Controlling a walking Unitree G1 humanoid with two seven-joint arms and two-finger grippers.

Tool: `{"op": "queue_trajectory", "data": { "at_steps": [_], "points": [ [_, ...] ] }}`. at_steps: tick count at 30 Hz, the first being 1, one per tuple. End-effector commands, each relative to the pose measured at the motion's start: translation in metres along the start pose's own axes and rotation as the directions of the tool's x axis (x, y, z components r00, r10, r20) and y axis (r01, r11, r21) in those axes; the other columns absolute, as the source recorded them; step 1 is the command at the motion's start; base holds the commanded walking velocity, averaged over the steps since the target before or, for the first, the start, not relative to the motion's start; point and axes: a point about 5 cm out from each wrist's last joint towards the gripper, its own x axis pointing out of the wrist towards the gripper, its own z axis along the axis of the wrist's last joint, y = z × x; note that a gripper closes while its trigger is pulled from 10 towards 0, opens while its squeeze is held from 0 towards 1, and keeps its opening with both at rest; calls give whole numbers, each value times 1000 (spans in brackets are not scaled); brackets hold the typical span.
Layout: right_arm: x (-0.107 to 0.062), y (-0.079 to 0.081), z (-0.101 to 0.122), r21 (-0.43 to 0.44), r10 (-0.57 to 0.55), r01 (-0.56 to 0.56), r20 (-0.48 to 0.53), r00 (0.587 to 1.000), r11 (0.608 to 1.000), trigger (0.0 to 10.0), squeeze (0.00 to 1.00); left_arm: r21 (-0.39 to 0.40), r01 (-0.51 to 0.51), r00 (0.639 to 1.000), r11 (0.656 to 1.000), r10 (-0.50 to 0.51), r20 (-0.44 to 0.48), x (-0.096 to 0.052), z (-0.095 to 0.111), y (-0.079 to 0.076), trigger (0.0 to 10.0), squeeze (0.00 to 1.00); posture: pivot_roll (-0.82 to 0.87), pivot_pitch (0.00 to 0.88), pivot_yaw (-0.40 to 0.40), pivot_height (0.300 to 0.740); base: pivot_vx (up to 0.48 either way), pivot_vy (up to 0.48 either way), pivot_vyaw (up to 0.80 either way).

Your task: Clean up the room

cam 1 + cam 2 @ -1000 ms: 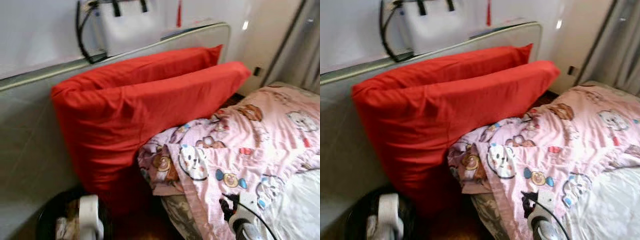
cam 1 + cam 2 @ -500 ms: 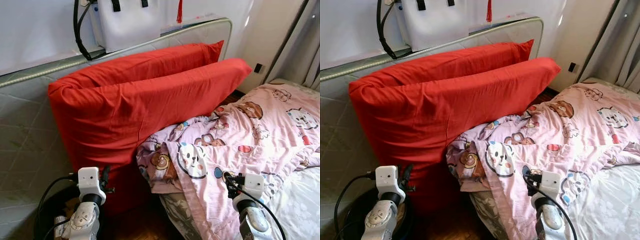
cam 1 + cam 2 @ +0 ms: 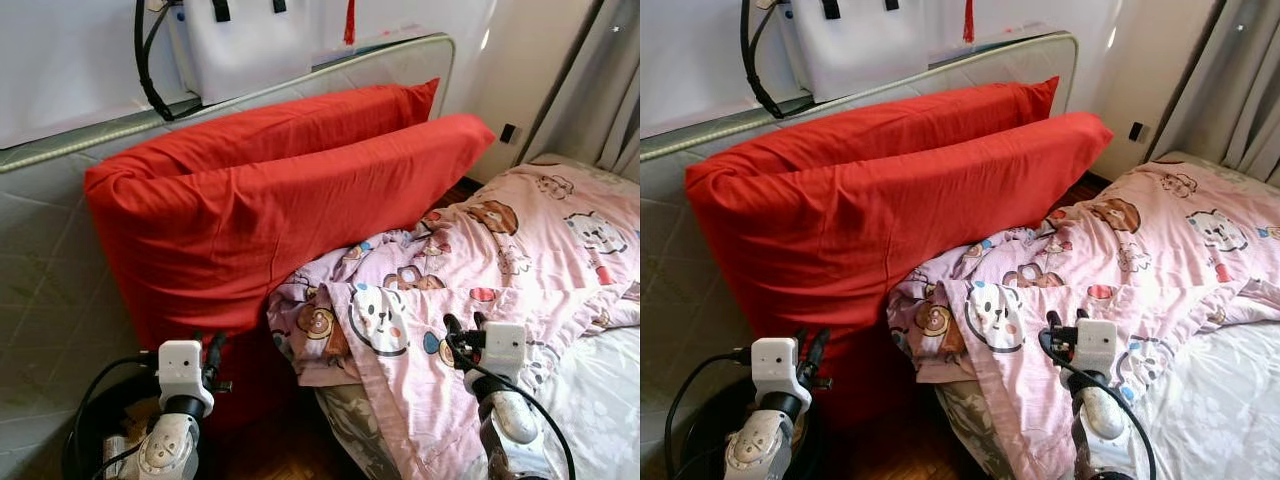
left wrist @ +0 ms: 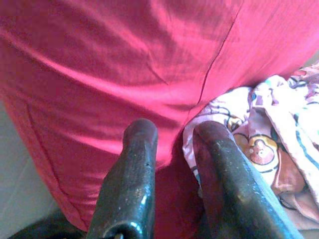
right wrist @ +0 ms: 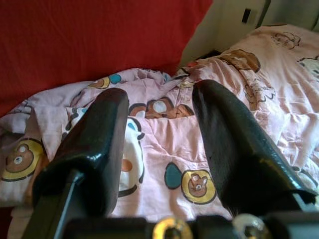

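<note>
Bright daylight from the right, by the grey curtain (image 3: 600,90); head views sharp; deep shadow beneath the large red fabric pillows (image 3: 270,200); wrist views soft, near fingers blurred.

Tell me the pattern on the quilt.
The quilt is pink with cartoon bears and animal faces, clearest in the left eye view.

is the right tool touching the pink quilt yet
Apart. The right wrist view shows the right tool open and empty, the pink quilt lying beyond its fingers.
</note>
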Motion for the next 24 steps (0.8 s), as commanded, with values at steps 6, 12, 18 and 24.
{"op": "queue_trajectory", "data": {
  "at_steps": [6,12,18,24],
  "points": [
    [-2,2,1,23,-17,17,15,1000,1000,10000,0,-2,-6,1000,1000,6,-3,-4,5,0,10000,0,82,42,-30,697,0,0,0],
    [-7,15,-1,57,11,-12,20,1000,998,10000,0,-4,-32,999,999,32,9,-17,10,3,10000,0,123,85,-59,697,0,0,0],
    [-10,24,-5,41,48,-48,-10,999,998,10000,0,-3,-49,999,999,49,12,-25,20,4,10000,0,108,126,-34,678,0,0,0],
    [-16,23,-7,75,5,-5,0,1000,997,10000,0,5,-30,1000,1000,30,-5,-21,20,4,10000,0,94,113,-19,659,0,0,0]
  ]
}}
